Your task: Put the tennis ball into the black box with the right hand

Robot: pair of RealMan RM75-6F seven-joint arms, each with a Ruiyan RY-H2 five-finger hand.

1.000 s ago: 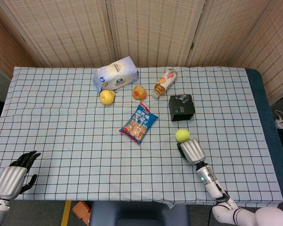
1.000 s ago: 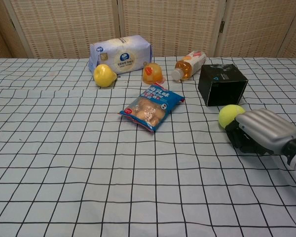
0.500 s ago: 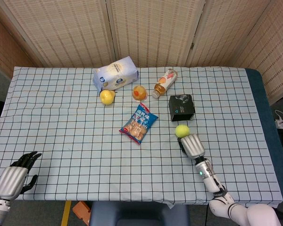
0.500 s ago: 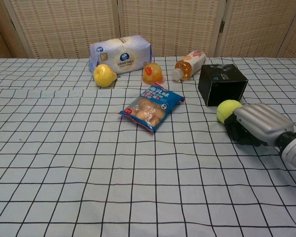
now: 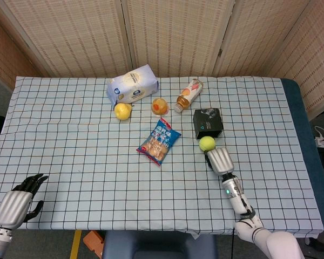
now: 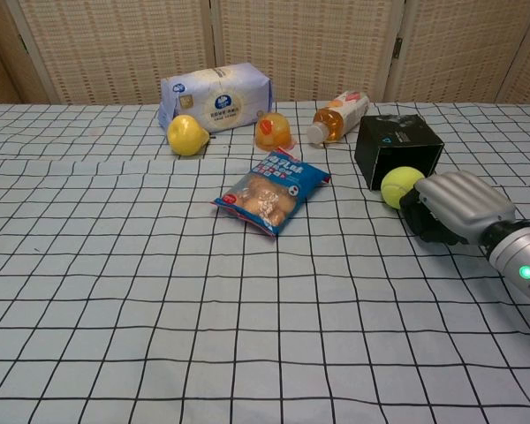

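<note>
1. The tennis ball (image 6: 401, 186) lies on the checked tablecloth (image 6: 159, 291), right against the front face of the black box (image 6: 397, 148), which appears to lie with a side facing the robot; whether that side is open I cannot tell.
2. The right hand (image 6: 450, 207) lies just behind the ball, knuckles up, its dark fingers curled under and touching or nearly touching the ball; it looks more like a push than a grip, and whether the fingers close on the ball I cannot tell.
3. The left hand (image 5: 15, 204) is held still above the near left edge of the table, fingers apart, holding nothing.
4. Risks, as I judge them: the ball is round and loose, so an off-centre nudge could send it rolling along the box's face toward the snack bag (image 6: 272, 192) or past the corner; if the near face is closed, pushing would only shove the light box back toward the bottle (image 6: 338, 117); a grasp from this low angle could squeeze the ball out sideways.
</note>
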